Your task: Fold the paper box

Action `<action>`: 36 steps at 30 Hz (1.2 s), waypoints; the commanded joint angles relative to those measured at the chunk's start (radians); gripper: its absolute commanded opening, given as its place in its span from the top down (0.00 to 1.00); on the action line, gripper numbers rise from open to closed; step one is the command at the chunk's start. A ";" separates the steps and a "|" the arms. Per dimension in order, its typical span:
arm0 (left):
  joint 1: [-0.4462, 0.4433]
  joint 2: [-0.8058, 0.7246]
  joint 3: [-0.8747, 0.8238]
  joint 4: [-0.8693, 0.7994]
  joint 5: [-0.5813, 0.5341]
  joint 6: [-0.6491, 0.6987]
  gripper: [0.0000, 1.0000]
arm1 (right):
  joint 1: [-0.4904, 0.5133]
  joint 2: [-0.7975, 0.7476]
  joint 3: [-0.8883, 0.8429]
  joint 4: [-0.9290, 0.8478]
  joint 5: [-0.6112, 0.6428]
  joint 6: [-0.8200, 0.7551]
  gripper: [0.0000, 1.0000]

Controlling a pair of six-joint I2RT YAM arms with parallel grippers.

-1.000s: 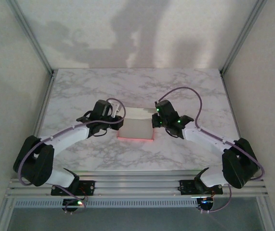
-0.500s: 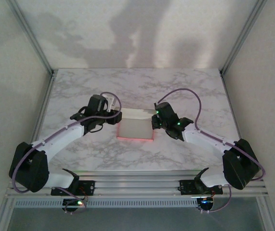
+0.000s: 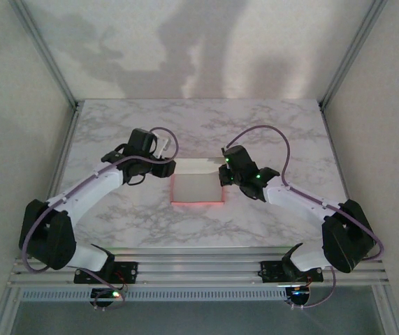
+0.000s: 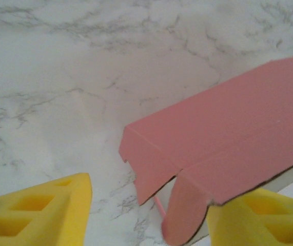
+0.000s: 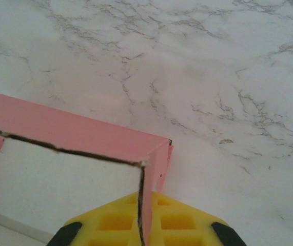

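The right gripper [image 5: 143, 221] is pinched closed on an upright side wall of the thin cardboard paper box [image 3: 198, 187], pink outside and off-white inside. Its yellow fingers [image 5: 108, 223] press on either face of that wall, and the box's open tray spreads out ahead of it. The left gripper [image 4: 151, 202] is spread wide and holds nothing; a pink end flap of the box hangs between its fingers, just beside one of them. Beneath both lies the white, grey-veined marble tabletop [image 4: 59, 77].
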 commanded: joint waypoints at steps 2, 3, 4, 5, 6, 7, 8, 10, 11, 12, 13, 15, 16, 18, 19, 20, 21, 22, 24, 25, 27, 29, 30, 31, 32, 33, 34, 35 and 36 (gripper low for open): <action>0.006 0.042 0.039 -0.070 0.048 0.078 0.49 | 0.009 0.007 0.031 -0.018 0.019 -0.014 0.94; 0.006 0.053 0.047 -0.072 0.054 0.084 0.51 | 0.009 0.007 0.031 -0.018 0.020 -0.015 0.93; 0.006 0.062 0.056 -0.077 0.063 0.088 0.53 | 0.009 0.007 0.033 -0.020 0.021 -0.014 0.93; 0.007 0.073 0.063 -0.082 0.067 0.089 0.57 | 0.009 0.007 0.032 -0.021 0.021 -0.014 0.94; 0.007 0.081 0.071 -0.086 0.066 0.088 0.62 | 0.009 0.007 0.035 -0.024 0.022 -0.014 0.93; 0.006 0.090 0.078 -0.092 0.064 0.089 0.64 | 0.009 0.006 0.036 -0.026 0.023 -0.013 0.94; 0.006 0.093 0.081 -0.094 0.062 0.090 0.65 | 0.009 0.008 0.037 -0.027 0.023 -0.015 0.93; 0.006 0.097 0.084 -0.096 0.058 0.088 0.67 | 0.009 0.009 0.039 -0.030 0.024 -0.015 0.93; 0.008 0.097 0.084 -0.095 0.057 0.088 0.67 | 0.009 0.008 0.041 -0.030 0.022 -0.016 0.93; 0.006 0.097 0.084 -0.092 0.056 0.088 0.68 | 0.009 0.011 0.042 -0.029 0.023 -0.016 0.93; 0.006 0.097 0.084 -0.088 0.054 0.087 0.70 | 0.009 0.012 0.043 -0.029 0.023 -0.017 0.93; 0.007 0.097 0.084 -0.085 0.058 0.088 0.76 | 0.009 0.015 0.045 -0.030 0.021 -0.017 0.93; 0.007 0.098 0.085 -0.083 0.058 0.090 0.79 | 0.009 0.017 0.048 -0.031 0.021 -0.018 0.93; 0.006 0.100 0.088 -0.083 0.061 0.094 0.80 | 0.009 0.021 0.050 -0.031 0.017 -0.020 0.93; 0.006 0.103 0.090 -0.084 0.063 0.096 0.80 | 0.009 0.021 0.053 -0.031 0.016 -0.022 0.93; 0.006 0.104 0.091 -0.082 0.065 0.097 0.83 | 0.009 0.024 0.054 -0.031 0.014 -0.021 0.92; 0.006 0.106 0.094 -0.082 0.065 0.097 0.84 | 0.009 0.028 0.059 -0.036 0.013 -0.021 0.92; 0.007 0.108 0.095 -0.084 0.069 0.097 0.84 | 0.008 0.032 0.063 -0.041 0.011 -0.022 0.92; 0.007 0.115 0.098 -0.085 0.067 0.097 0.84 | 0.009 0.037 0.066 -0.041 0.003 -0.023 0.91; 0.007 0.118 0.100 -0.086 0.066 0.097 0.84 | 0.008 0.037 0.068 -0.043 -0.004 -0.024 0.90; 0.007 0.123 0.102 -0.088 0.060 0.097 0.89 | 0.008 0.038 0.074 -0.050 -0.008 -0.024 0.87; 0.006 0.125 0.100 -0.087 0.050 0.099 0.90 | 0.006 0.039 0.080 -0.056 -0.013 -0.023 0.84; 0.005 0.125 0.099 -0.085 0.043 0.100 0.92 | 0.004 0.039 0.086 -0.060 -0.014 -0.022 0.81; 0.005 0.125 0.097 -0.085 0.039 0.103 0.94 | 0.002 0.040 0.090 -0.063 -0.015 -0.020 0.80; 0.006 0.120 0.094 -0.081 0.033 0.104 0.95 | -0.002 0.042 0.095 -0.068 -0.016 -0.017 0.78; 0.005 0.116 0.091 -0.075 0.029 0.106 0.95 | -0.006 0.044 0.100 -0.072 -0.017 -0.017 0.76; 0.005 0.113 0.088 -0.072 0.028 0.108 0.96 | -0.010 0.045 0.104 -0.073 -0.017 -0.017 0.75; 0.004 0.109 0.082 -0.066 0.025 0.110 0.96 | -0.015 0.048 0.109 -0.079 -0.016 -0.017 0.74; 0.003 0.104 0.078 -0.063 0.023 0.111 0.97 | -0.020 0.052 0.116 -0.086 -0.016 -0.018 0.73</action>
